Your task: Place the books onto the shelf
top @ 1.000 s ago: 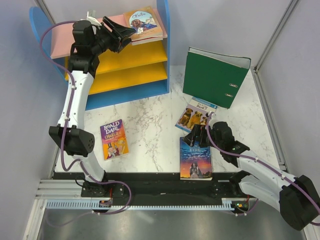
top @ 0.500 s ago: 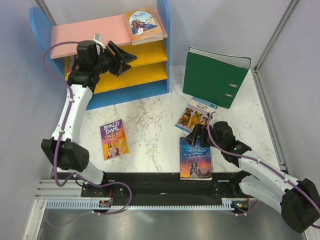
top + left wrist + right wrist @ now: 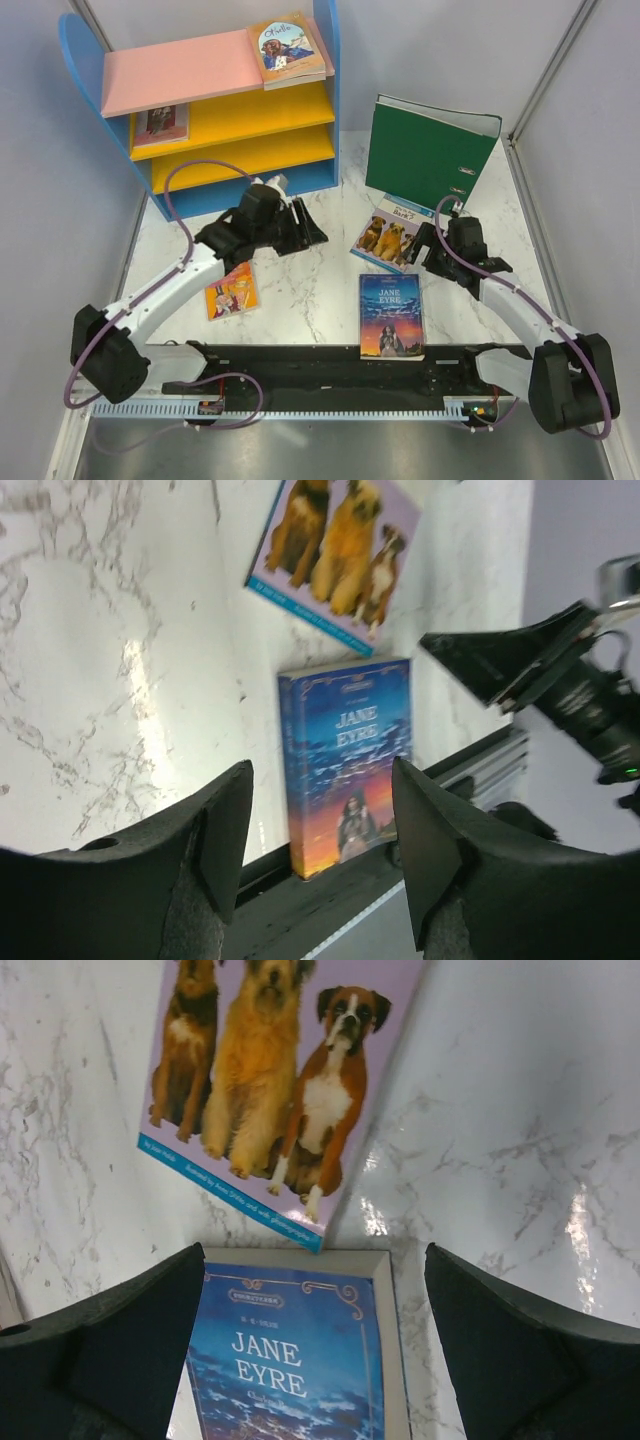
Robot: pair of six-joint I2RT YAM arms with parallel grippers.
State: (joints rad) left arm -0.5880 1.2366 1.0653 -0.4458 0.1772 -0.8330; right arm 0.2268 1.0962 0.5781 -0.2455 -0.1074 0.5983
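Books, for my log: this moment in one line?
shelf: two books; table: three books; left gripper: open; right gripper: open

Left arm (image 3: 160, 290): elbow folded low at the near left, forearm slanting up and right toward mid-field, wrist tipped partly downward, left gripper (image 3: 316, 232) pointing right with its jaws partly apart and nothing between them. Right arm (image 3: 520, 310): shoulder low at the near right, forearm stretched up and left, right gripper (image 3: 422, 248) tipped downward with its jaws spread wide and nothing held. The two grippers face each other, well apart.
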